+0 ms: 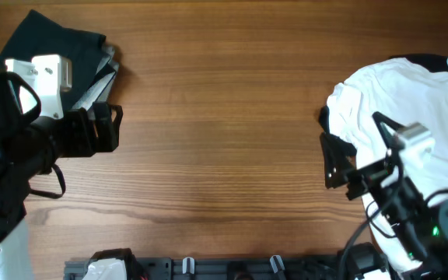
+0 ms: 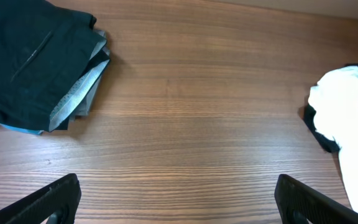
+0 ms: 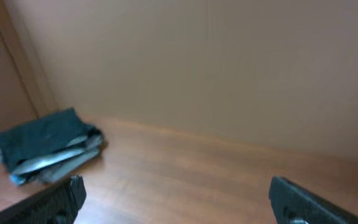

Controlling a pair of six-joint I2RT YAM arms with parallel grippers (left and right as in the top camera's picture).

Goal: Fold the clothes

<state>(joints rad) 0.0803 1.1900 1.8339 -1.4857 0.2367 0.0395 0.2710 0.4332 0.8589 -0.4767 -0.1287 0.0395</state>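
The black shorts (image 1: pixel 57 37) lie folded on top of a stack at the far left of the table, with a pale grey speckled band showing along one edge. They also show in the left wrist view (image 2: pixel 30 62) and small in the right wrist view (image 3: pixel 42 134). My left gripper (image 1: pixel 113 127) is open and empty just right of the stack, over bare wood (image 2: pixel 178 196). My right gripper (image 1: pixel 329 159) is open and empty at the left edge of the white T-shirt, facing the table's middle (image 3: pixel 176 193).
Grey folded trousers (image 2: pixel 95 93) and a blue cloth (image 2: pixel 17 127) lie under the shorts. A large white T-shirt (image 1: pixel 411 109) lies crumpled at the right, with some black fabric (image 2: pixel 319 127) sticking out beneath it. Bare wooden tabletop (image 1: pixel 224 117) lies between the arms.
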